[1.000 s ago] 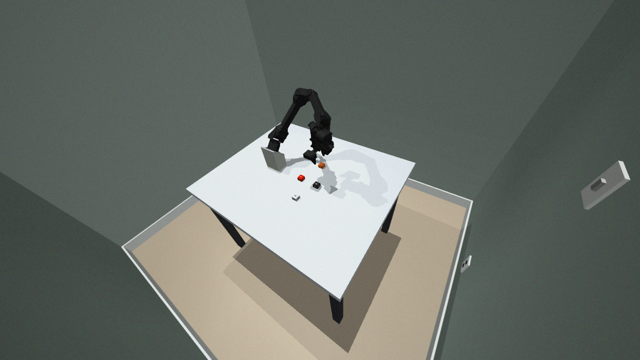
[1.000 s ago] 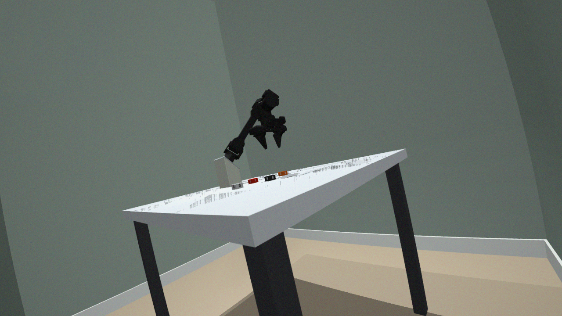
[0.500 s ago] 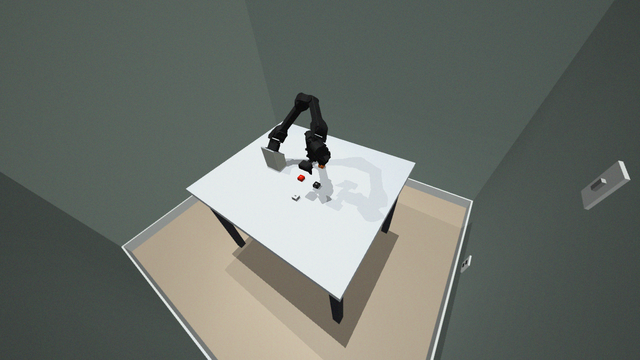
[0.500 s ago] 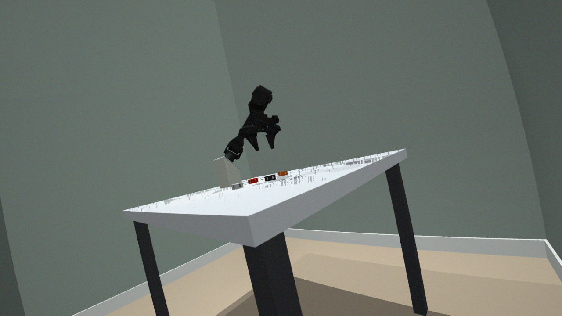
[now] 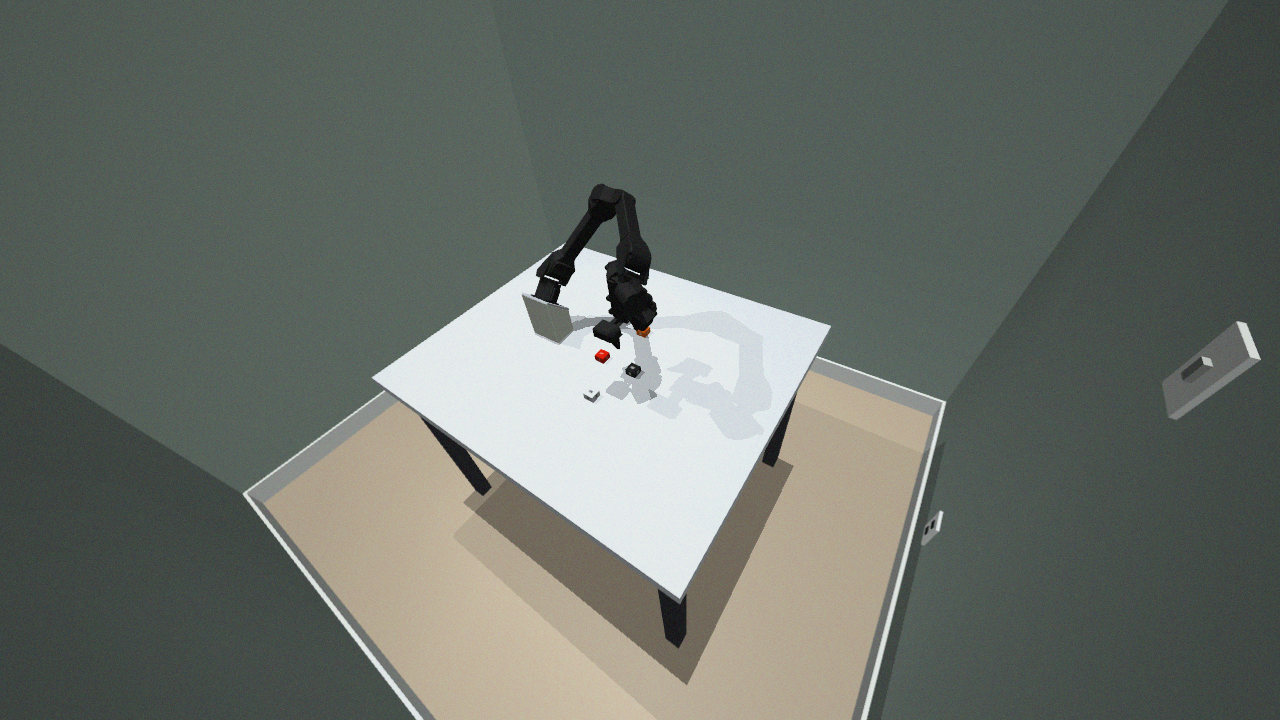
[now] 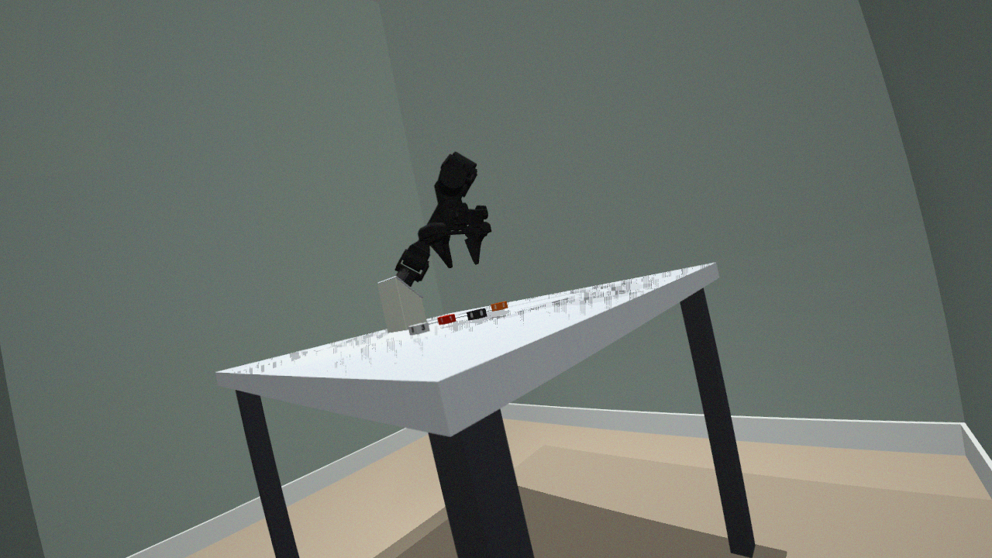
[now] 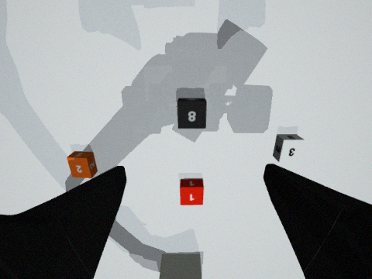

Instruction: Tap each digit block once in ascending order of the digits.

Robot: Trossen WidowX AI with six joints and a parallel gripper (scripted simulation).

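Observation:
A red block with digit 1 sits low in the middle of the wrist view. A black block with digit 8 is above it there. An orange block with digit 2 is at the left, partly hidden by the arm in the top view. A white block with digit 3 is at the right. My gripper is open and empty, pointing down, well above the table and touching no block.
The white table bears all the blocks. A grey upright panel stands at the arm's base; a grey box edge shows at the bottom of the wrist view. The arm's shadow falls over the black block.

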